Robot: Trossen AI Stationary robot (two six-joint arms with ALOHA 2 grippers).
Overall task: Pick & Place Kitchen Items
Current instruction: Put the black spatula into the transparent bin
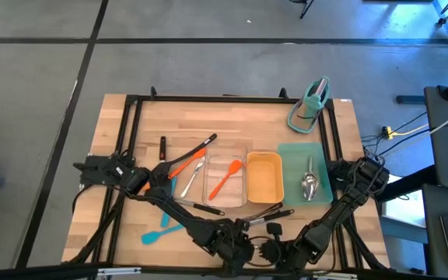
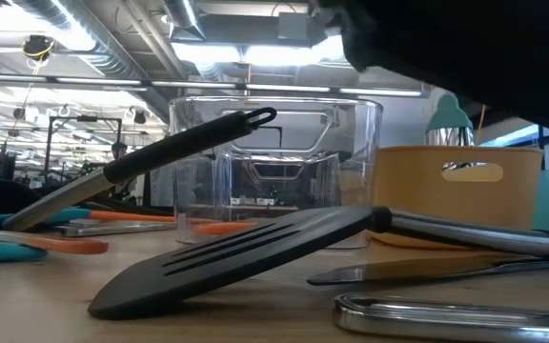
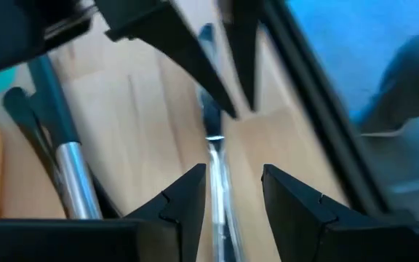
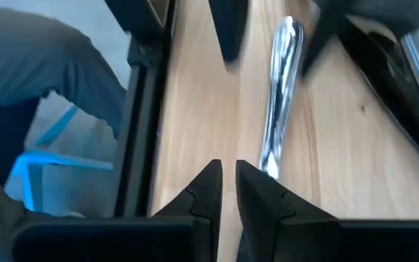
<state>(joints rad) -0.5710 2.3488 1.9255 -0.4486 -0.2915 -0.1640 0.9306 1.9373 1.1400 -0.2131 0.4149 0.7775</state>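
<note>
A shiny steel utensil handle (image 4: 278,94) lies on the wood near the table's near edge. My left gripper (image 3: 233,171) is open, and its fingers stand on either side of that handle (image 3: 217,182) without closing on it. My right gripper (image 4: 225,166) is shut and points slantwise down, right beside the handle's other end. In the low view a black slotted turner (image 2: 255,252) rests on the table by its blade tip, and a steel rim (image 2: 446,319) lies in front of it. An orange spatula (image 1: 224,183) lies in the clear tray (image 1: 245,152). My right gripper has the outer side of one finger (image 4: 257,191) right next to the steel handle's end (image 4: 268,164), which lies on the wood. I cannot tell whether they touch.
A yellow tray (image 1: 264,175) stands beside the clear one. To its right a teal mat (image 1: 290,152) bears a steel spoon (image 1: 309,185), and a teal stand (image 1: 309,105) is at the far right. An orange spatula, a black-handled utensil and a blue spatula (image 1: 162,229) lie to the left.
</note>
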